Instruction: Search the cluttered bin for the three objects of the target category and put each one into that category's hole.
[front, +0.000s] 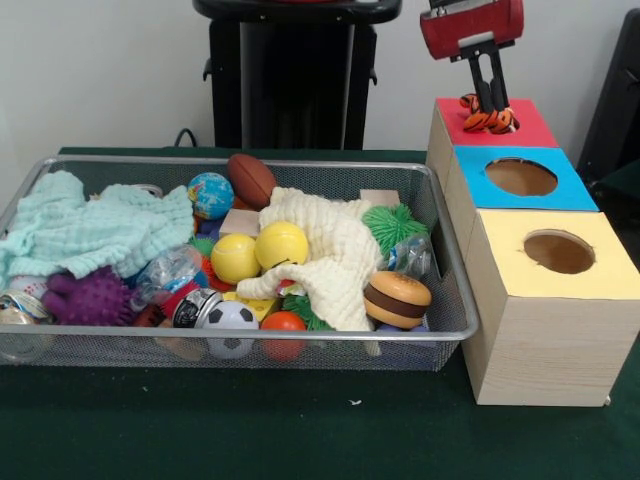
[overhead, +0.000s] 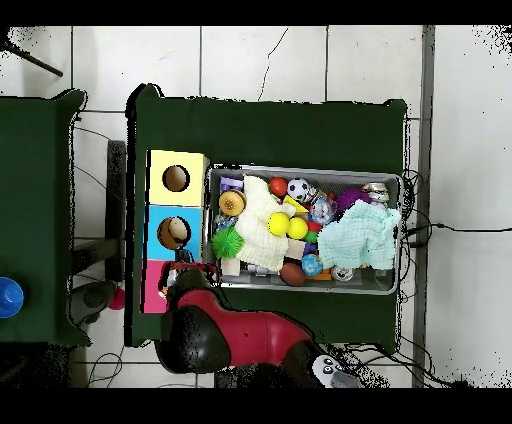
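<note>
My gripper (front: 489, 112) hangs over the red-faced box (front: 525, 127) at the far end of the row of boxes. Its fingers (front: 497, 80) are shut on the orange tiger-striped plush (front: 473, 121), which rests on the red face and covers the round hole. The wire-mesh bin (front: 250, 338) stands to the left, full of clutter. No tan-brown plush shows in it. In the overhead view my arm (overhead: 215, 325) reaches over the red box (overhead: 153, 292) and hides its hole, and the bin (overhead: 300, 169) lies beside the boxes.
The blue-faced box (front: 575, 190) and yellow-faced box (front: 600, 265) stand nearer the camera, with open round holes. The bin holds a toy burger (front: 396, 299), purple spiky ball (front: 90, 296), yellow balls (front: 281, 244), a football (front: 251, 179), a cream cloth (front: 335, 250) and a mint cloth (front: 90, 228).
</note>
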